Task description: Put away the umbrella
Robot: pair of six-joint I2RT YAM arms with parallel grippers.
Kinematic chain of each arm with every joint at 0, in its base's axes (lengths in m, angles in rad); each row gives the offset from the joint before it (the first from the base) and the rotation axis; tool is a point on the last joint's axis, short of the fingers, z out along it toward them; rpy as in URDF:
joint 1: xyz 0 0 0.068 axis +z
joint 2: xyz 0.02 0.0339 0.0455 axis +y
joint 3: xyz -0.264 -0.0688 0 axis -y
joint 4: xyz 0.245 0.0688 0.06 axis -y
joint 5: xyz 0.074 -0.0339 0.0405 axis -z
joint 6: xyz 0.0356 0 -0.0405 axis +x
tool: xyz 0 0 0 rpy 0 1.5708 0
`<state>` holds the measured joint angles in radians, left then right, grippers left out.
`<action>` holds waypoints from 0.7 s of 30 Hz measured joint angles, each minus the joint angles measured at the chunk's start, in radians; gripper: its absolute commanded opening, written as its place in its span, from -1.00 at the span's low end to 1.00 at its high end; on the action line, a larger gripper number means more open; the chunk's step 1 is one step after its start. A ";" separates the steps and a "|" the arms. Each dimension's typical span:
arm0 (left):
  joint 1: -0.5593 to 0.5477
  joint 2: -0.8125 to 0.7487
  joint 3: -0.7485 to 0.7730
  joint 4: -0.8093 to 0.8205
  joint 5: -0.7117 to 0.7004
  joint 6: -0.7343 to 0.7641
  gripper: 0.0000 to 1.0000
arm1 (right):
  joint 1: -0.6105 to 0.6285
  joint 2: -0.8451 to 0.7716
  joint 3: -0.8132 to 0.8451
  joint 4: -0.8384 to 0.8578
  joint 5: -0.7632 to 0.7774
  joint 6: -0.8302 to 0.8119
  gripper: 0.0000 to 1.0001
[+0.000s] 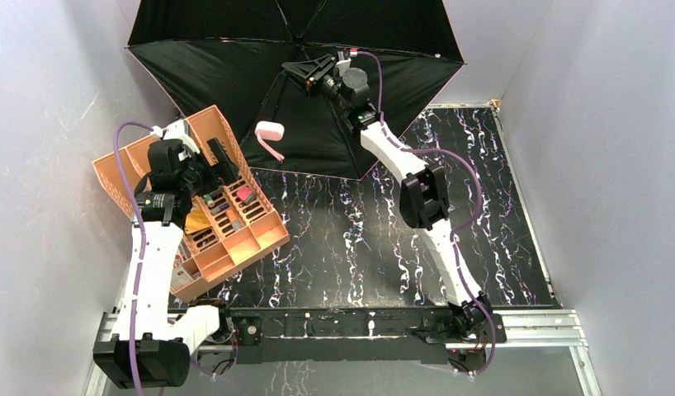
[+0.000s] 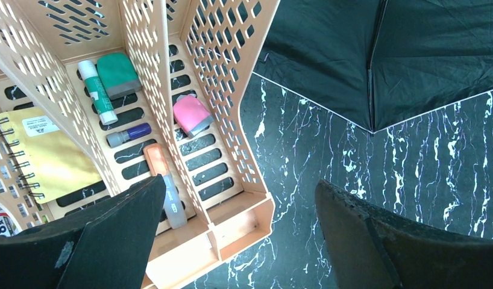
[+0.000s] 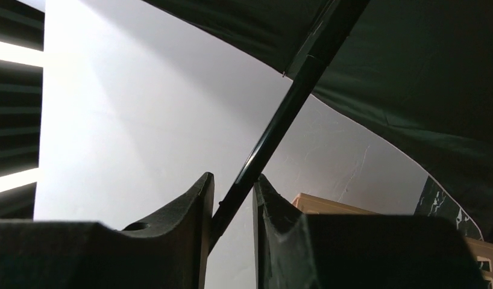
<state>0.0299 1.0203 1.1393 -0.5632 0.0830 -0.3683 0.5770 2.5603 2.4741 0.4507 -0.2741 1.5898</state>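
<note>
Bases of both arms sit at the near edge of the dark marbled tabletop (image 1: 359, 239). Just beyond them, on the left, a peach slotted organizer (image 2: 223, 60) lies tilted, its far end raised. The left hand (image 2: 239, 189) hovers over it with its fingers spread wide, released and holding nothing. In the compartments below it lie a pink block (image 2: 191, 114), a green-topped block (image 2: 117, 73), a white stick with a green cap (image 2: 96, 90) and a yellow spiral notebook (image 2: 42, 150).

Farther out, the right arm stretches across the middle of the tabletop to the far side. The right hand (image 3: 232, 186) is clenched on the thin black shaft (image 3: 292, 90) of the umbrella (image 1: 227, 66), one finger pressed against each side of it. The umbrella stands fully open at the far end (black side toward the overhead camera), its lower edge down on the tabletop just beyond the organizer. Its pink handle (image 1: 271, 132), strap dangling, points toward the organizer without touching it.
</note>
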 measured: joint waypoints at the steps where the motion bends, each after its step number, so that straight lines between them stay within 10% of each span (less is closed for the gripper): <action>1: 0.000 -0.001 0.000 0.000 0.000 0.000 0.87 | 0.000 0.000 0.000 0.002 -0.006 0.000 -0.49; 21: 0.000 -0.007 0.103 -0.013 0.105 -0.006 0.90 | -0.008 -0.170 -0.140 0.082 -0.061 -0.265 -1.00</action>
<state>0.0299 1.0130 1.2427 -0.5766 0.1883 -0.3748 0.5690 2.3901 2.3337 0.5327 -0.3355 1.3247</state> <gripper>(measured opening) 0.946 0.339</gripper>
